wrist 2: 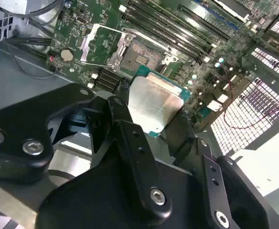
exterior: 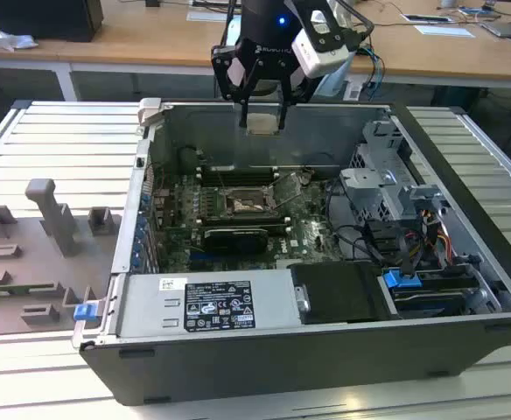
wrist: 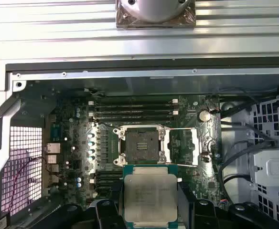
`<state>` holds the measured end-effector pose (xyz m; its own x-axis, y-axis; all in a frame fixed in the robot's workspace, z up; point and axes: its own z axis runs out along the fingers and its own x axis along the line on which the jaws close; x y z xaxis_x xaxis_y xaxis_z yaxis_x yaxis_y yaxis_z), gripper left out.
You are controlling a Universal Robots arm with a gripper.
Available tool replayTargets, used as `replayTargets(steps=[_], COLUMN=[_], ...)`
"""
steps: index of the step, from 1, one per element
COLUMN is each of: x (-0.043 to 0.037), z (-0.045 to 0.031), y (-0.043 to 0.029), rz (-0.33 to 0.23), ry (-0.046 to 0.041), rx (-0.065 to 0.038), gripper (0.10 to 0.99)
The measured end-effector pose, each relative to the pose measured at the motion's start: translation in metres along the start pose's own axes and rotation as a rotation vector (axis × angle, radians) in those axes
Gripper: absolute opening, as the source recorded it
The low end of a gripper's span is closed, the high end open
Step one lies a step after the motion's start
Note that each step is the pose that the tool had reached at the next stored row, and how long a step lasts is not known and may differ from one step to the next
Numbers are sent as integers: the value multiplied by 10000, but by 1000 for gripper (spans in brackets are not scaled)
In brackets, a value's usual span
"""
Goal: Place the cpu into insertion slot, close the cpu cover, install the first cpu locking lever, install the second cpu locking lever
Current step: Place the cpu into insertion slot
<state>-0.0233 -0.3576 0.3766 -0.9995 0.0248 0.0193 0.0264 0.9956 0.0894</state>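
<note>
My gripper hangs above the motherboard in the open computer case, shut on the cpu, a pale silvery square chip. In both wrist views the cpu sits between the black fingers, well above the board. The insertion slot lies uncovered on the green motherboard, dark centre with a metal rim. The cpu cover is swung open beside the slot, its frame raised off the socket.
Long black memory slots run beside the socket. A black card, the power supply, a drive cage and loose cables crowd the case. Grey fixtures stand at the exterior view's left.
</note>
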Motion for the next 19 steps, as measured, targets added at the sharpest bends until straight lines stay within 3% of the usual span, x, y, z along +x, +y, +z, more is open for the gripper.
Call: replayTargets(steps=[19], x=[0], z=[2], y=[0], rz=[481], ry=[-43], rx=[-8], gripper=[541])
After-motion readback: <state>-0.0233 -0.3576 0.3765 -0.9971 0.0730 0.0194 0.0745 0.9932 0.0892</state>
